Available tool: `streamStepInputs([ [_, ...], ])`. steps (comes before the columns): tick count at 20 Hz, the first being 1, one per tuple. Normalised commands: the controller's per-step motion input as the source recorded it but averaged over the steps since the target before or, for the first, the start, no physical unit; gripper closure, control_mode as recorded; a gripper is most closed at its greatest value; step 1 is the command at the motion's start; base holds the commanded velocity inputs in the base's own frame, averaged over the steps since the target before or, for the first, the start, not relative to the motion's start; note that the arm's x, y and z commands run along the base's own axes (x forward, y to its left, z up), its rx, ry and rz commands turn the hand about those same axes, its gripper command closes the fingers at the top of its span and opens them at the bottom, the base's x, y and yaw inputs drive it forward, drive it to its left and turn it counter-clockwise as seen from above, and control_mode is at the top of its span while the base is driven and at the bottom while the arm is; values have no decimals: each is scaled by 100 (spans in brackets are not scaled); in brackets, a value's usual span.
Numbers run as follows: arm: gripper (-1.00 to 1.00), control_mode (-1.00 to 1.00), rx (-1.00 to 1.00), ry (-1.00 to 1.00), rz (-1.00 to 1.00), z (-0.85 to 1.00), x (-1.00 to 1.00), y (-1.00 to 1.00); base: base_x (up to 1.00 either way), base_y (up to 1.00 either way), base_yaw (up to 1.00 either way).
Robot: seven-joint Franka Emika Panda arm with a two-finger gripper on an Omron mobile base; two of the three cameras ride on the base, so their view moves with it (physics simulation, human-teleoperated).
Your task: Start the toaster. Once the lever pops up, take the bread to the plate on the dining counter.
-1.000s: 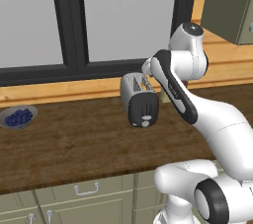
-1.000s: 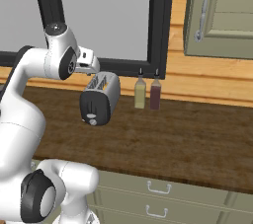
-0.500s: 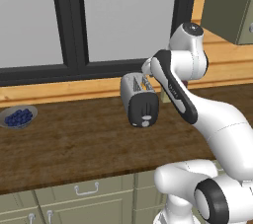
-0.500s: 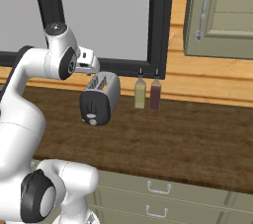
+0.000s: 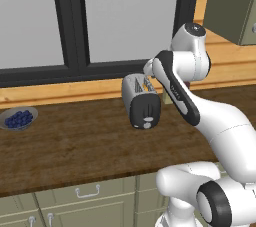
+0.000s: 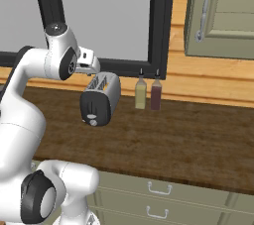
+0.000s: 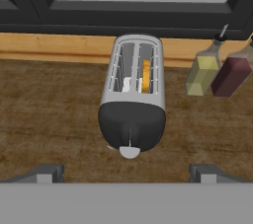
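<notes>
The silver-grey toaster [image 5: 141,101] [image 6: 100,98] [image 7: 133,90] stands on the dark wood worktop below the window, black end face toward me. A golden-edged slice of bread [image 7: 146,76] sits deep in its right slot. On the black face I see a thin slider line and a pale knob [image 7: 130,152]; the lever itself is too small to tell apart. My gripper [image 7: 126,173] hovers above the toaster's near end, open, nothing between its fingertips [image 7: 47,173]. The plate and the dining counter are out of view.
Two bottles, one yellow-green [image 7: 202,74] [image 6: 141,94] and one dark red [image 7: 231,76] [image 6: 156,95], stand right of the toaster against the wooden backsplash. A grey bowl of blueberries [image 5: 18,119] sits far left. A wall cabinet [image 6: 223,11] hangs upper right.
</notes>
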Motion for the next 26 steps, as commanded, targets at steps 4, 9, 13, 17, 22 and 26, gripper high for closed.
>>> streamStepInputs([
  [4, -100, -100, 0, 0, 0, 0, 0, 0, 0, 0, 0],
  [9, -100, -100, 0, 0, 0, 0, 0, 0, 0, 0, 0],
  [13, -100, -100, 0, 0, 0, 0, 0, 0, 0, 0, 0],
  [17, -100, -100, 0, 0, 0, 0, 0, 0, 0, 0, 0],
  [22, -100, -100, 0, 0, 0, 0, 0, 0, 0, 0, 0],
  [26, -100, -100, 0, 0, 0, 0, 0, 0, 0, 0, 0],
])
